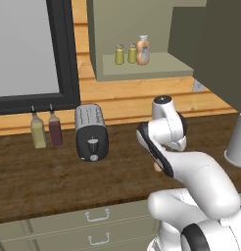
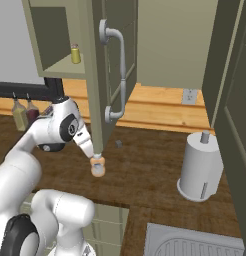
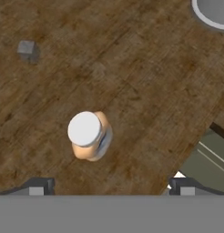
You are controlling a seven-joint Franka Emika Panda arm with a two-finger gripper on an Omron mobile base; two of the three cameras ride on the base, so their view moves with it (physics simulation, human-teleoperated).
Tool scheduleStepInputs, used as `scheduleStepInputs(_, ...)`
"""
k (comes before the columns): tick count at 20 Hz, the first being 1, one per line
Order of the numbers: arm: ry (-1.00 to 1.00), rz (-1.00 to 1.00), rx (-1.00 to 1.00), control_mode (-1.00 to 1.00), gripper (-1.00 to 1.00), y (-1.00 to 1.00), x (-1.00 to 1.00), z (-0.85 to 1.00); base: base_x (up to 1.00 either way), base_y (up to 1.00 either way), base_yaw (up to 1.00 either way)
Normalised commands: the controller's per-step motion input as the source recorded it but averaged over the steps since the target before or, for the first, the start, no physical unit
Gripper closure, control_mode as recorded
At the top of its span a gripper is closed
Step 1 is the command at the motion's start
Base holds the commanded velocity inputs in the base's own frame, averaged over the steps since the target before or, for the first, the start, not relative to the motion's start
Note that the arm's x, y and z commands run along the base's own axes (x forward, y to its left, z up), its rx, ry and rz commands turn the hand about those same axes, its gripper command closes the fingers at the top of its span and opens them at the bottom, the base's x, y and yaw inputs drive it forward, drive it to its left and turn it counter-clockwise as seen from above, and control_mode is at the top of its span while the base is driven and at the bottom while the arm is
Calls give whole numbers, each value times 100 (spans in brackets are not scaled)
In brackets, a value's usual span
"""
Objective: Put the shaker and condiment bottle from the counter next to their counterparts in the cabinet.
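The peach-orange condiment bottle (image 3: 89, 135) with a pale cap stands upright on the dark wood counter (image 3: 145, 77) near its front edge. My gripper (image 3: 111, 189) hangs above it, open wide, fingertips apart from it on either side. In the right base view the hand (image 2: 86, 141) points down at the bottle (image 2: 98, 168). On the cabinet shelf (image 1: 156, 66) two yellow-green shakers (image 1: 119, 54) (image 1: 132, 53) stand side by side, with a matching orange bottle (image 1: 142, 50) right of them.
An open cabinet door (image 2: 115, 75) with a long handle hangs just right of the hand. A toaster (image 1: 91, 132) and two tall thin-necked bottles (image 1: 38, 130) stand at the left. A paper towel roll (image 2: 201, 167) and a sink (image 2: 195, 245) lie right. A small grey cube (image 3: 26, 48) lies nearby.
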Motion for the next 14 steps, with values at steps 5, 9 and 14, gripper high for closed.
scheduleStepInputs(5, 6, 0, 0, -100, -100, 0, 19, -5, 0, 0, 0)
scheduleStepInputs(9, 2, 0, 0, -100, -100, 0, 38, 0, 0, 0, 0)
scheduleStepInputs(14, 3, 0, 0, -100, -100, 0, 28, 0, 0, 0, 0)
